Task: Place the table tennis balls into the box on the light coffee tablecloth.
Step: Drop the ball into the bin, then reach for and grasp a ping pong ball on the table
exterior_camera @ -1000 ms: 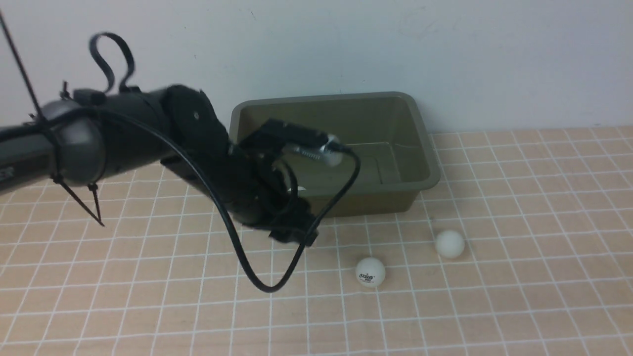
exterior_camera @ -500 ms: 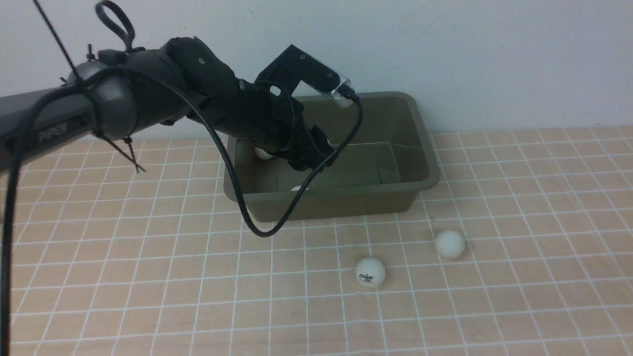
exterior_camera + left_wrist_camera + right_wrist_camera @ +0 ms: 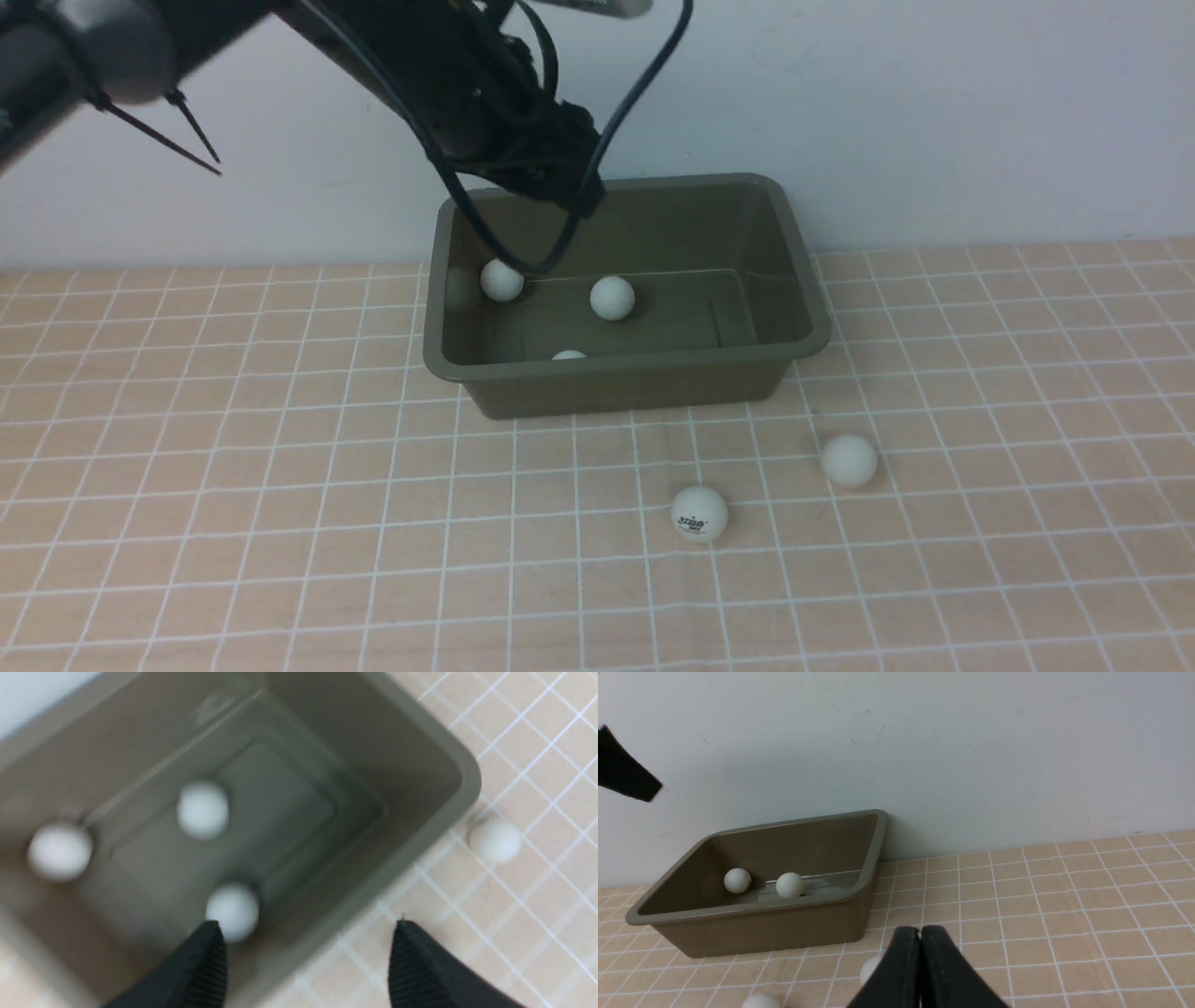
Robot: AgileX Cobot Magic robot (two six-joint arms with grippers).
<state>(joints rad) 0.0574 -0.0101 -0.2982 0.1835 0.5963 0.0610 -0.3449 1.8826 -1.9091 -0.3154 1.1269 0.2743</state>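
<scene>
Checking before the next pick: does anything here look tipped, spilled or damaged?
Nothing stands out. The box sits upright and intact on the tablecloth, with three balls inside. The two balls on the cloth near its front side are simply not yet put in.

We think this is a robot test bench in a lab and not a home. The table wears the light coffee tablecloth (image 3: 280,523) and meets a bare white wall (image 3: 934,112) which has small scratches. The black robot arm (image 3: 439,65) above it carries a loose cable (image 3: 653,70) and cable ties (image 3: 201,140) with long uncut ends
</scene>
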